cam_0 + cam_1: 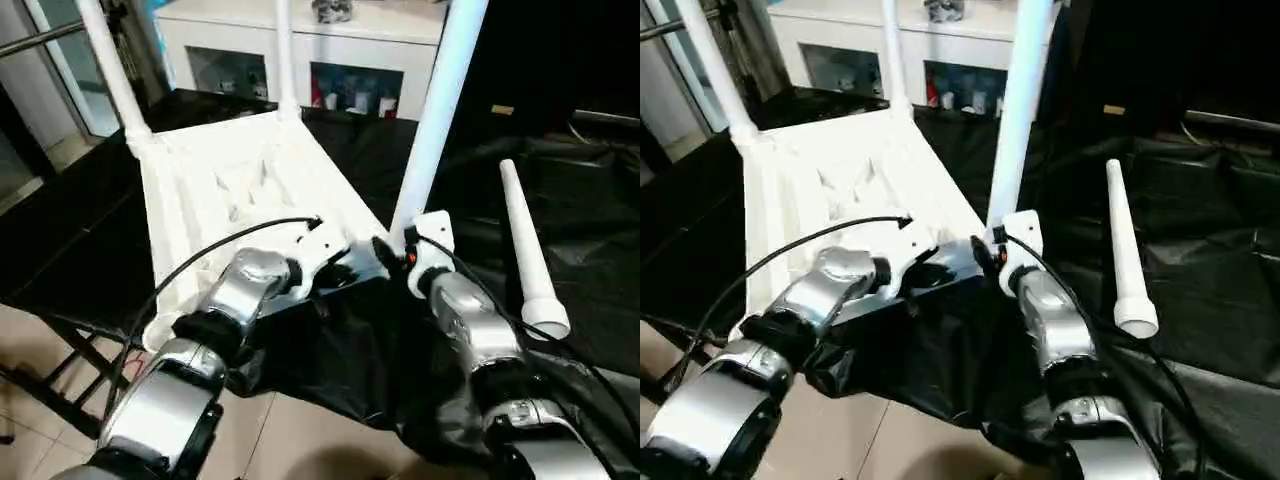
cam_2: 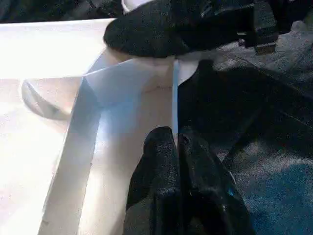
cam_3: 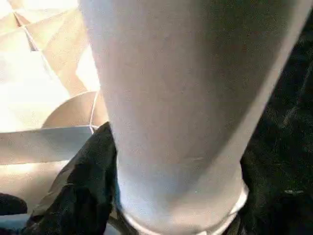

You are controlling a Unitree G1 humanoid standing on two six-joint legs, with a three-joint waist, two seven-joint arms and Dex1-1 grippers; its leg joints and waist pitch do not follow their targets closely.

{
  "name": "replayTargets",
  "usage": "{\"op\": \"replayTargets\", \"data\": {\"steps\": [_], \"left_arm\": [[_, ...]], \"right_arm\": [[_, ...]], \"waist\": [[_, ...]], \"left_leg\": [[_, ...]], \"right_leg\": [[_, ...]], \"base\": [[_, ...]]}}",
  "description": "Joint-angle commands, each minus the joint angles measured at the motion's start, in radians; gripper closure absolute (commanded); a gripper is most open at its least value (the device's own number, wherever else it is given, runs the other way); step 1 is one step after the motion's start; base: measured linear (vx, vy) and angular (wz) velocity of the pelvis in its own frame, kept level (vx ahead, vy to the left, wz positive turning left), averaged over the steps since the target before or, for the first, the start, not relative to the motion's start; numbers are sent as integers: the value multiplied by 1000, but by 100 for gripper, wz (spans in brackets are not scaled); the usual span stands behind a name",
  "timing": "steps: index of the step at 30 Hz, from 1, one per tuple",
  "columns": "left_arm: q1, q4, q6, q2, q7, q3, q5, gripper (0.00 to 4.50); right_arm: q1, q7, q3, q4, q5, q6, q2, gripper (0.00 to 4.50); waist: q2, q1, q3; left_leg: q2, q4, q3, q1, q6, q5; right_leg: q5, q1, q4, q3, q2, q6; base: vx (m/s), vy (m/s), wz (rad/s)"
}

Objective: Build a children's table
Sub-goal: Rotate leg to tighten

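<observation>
White plastic tabletop [image 1: 240, 190] lies upside down on black cloth [image 1: 560, 200], ribs up, near edge overhanging the cloth's near drop. Three legs stand in sockets; near-right leg [image 1: 440, 110] is hugged by the right gripper [image 1: 395, 250], fingers spread around its base, probably seating it. Left gripper [image 1: 325, 262], fingers [image 2: 166, 171] pressed together pinching the near rim, likely steadies the top. Fourth leg [image 1: 530, 255] lies loose, right, apart. Near-left socket looks empty; open cloth on the right.

Three upright legs [image 1: 440, 110] run past the frame's top.
</observation>
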Motion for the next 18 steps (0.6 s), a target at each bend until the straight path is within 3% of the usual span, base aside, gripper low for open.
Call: {"op": "replayTargets", "data": {"steps": [1, 3, 6, 11, 14, 18], "left_arm": [[-19, -52, -55, -51, -9, -2, -32, 450], [3, -79, -68, -30, -74, -12, -43, 450], [26, -103, -88, -5, -150, -21, -57, 450], [65, -156, -106, 52, -283, -42, -78, 450], [76, -165, -112, 74, -317, -44, -79, 450], [92, -187, -109, 112, -386, -41, -84, 450]], "right_arm": [[11, 150, 114, -2, 22, 15, 73, 95], [25, 221, 143, -37, 16, 9, 37, 69], [42, 332, 172, -73, 24, -1, -5, 69], [84, 524, 215, -155, 53, 10, -92, 69], [98, 595, 222, -186, 65, 21, -125, 69], [122, 698, 230, -240, 91, 56, -172, 69]], "waist": [[-7, -1, -60], [-8, -1, -61], [-9, -3, -63], [-6, -1, -62], [-4, 8, -62], [-6, 12, -62]], "left_leg": [[17, -73, -2, -4, 76, -194], [18, -73, -3, -8, 84, -178], [19, -70, -3, -11, 102, -157], [25, -69, 0, -7, 121, -154], [28, -69, 3, -3, 116, -163], [29, -71, 2, -6, 108, -160]], "right_leg": [[-334, 54, -76, 44, -54, -188], [-306, 59, -71, 44, -54, -198], [-263, 64, -65, 45, -56, -215], [-230, 59, -61, 48, -54, -241], [-238, 57, -60, 48, -54, -246], [-237, 61, -58, 47, -54, -241]], "base": [[0, 0, 0], [0, 0, 0], [0, 0, 0], [0, 0, 0], [0, 0, 0], [0, 0, 0]]}}
